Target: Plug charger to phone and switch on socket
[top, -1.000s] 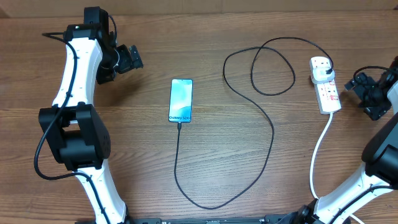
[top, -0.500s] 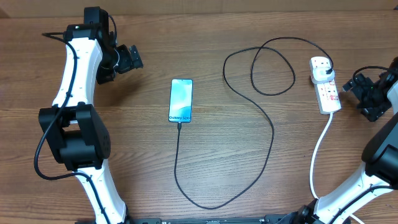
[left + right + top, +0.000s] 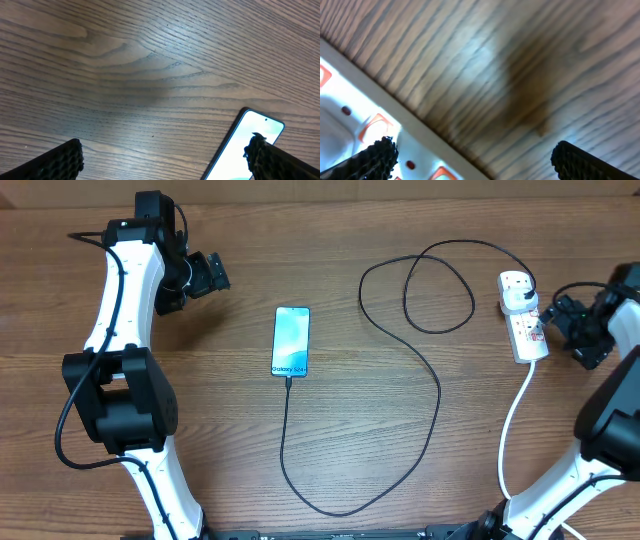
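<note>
The phone (image 3: 290, 342) lies flat mid-table with its light blue screen up. The charger (image 3: 436, 392), a thin black cable, runs from the phone's near end, where its tip meets the edge, in wide loops to a plug in the socket (image 3: 526, 320), a white power strip at the right. My right gripper (image 3: 553, 316) hovers open just right of the socket; in the right wrist view the socket (image 3: 350, 120) with its red switches (image 3: 376, 127) sits under the left fingertip (image 3: 376, 159). My left gripper (image 3: 220, 274) is open, up-left of the phone (image 3: 245, 145), holding nothing.
The socket's thick white cord (image 3: 512, 420) trails toward the table's near edge by the right arm's base. The left arm's base (image 3: 224, 533) stands left of the phone. Bare wooden tabletop (image 3: 200, 460) surrounds the cable loops.
My right gripper has moved left, closer to the socket. The left arm, phone and cable are as before.
</note>
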You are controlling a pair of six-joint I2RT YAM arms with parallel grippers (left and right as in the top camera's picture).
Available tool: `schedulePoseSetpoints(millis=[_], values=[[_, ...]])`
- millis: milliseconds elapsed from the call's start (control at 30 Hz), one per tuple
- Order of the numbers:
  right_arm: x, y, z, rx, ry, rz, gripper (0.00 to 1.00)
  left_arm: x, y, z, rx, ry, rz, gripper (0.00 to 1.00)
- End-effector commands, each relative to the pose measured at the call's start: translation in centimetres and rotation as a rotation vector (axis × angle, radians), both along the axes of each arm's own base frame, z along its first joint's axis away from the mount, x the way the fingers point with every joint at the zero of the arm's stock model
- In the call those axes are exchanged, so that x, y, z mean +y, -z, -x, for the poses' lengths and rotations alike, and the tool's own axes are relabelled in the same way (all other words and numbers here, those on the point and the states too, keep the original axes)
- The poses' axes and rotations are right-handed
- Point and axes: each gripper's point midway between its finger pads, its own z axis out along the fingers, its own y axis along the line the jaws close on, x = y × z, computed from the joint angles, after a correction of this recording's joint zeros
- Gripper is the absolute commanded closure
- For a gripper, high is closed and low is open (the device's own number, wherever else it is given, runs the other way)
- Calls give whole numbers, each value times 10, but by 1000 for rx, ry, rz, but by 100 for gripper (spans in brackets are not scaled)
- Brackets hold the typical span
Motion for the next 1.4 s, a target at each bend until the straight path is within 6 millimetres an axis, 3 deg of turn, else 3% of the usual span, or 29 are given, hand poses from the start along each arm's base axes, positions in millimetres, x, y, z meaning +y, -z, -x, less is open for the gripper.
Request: schedulePoseSetpoints(millis=[0, 300, 1000, 1367], values=[[2, 3, -4, 17, -40, 53, 0, -2, -6, -2, -17, 3, 6, 0], [-1, -3, -23, -52, -45, 87, 0, -2, -6, -2, -16, 3, 6, 0], [9, 1, -26, -76, -9, 11, 0, -2, -6, -2, -16, 3, 6, 0], [15, 5, -17, -37, 33, -21, 0, -2, -6, -2, -17, 3, 6, 0]])
